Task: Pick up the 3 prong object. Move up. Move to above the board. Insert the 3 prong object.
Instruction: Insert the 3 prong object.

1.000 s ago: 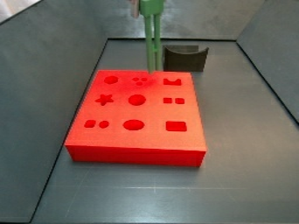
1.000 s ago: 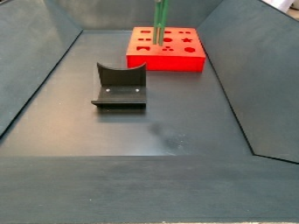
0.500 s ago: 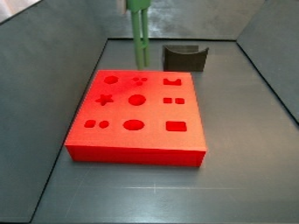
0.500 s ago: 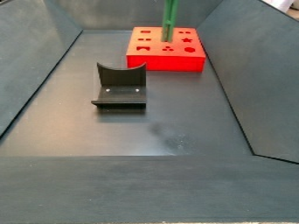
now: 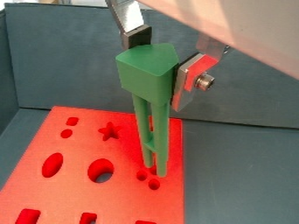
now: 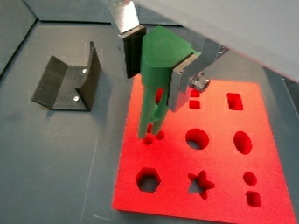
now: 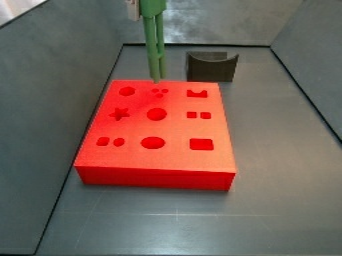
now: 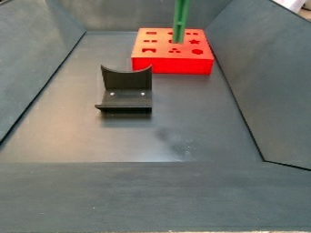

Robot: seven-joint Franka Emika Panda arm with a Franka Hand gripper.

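My gripper [image 5: 163, 63] is shut on the blocky top of the 3 prong object [image 5: 145, 77], a slim green post hanging upright with its prongs down. Both wrist views show the silver fingers [image 6: 179, 80] pressed against the top's sides. The board [image 5: 65, 188] is a flat red block with shaped cutouts. The prong tips hang just above its far end, close to the three small round holes [image 5: 147, 180]. In both side views the 3 prong object [image 7: 154, 45] [image 8: 181, 18] stands over the board [image 7: 174, 160] [image 8: 170, 65], and the gripper is cut off by the frame's upper edge.
The dark fixture [image 7: 211, 66] [image 8: 125, 89] stands on the grey floor beside the board, apart from it, and also shows in a wrist view as the fixture [image 6: 65, 79]. Sloping grey walls [image 8: 49, 64] enclose the floor on all sides.
The gripper has carried the 3 prong object sideways across the board's far end, away from the fixture's side, keeping it upright. The board and fixture have not moved.
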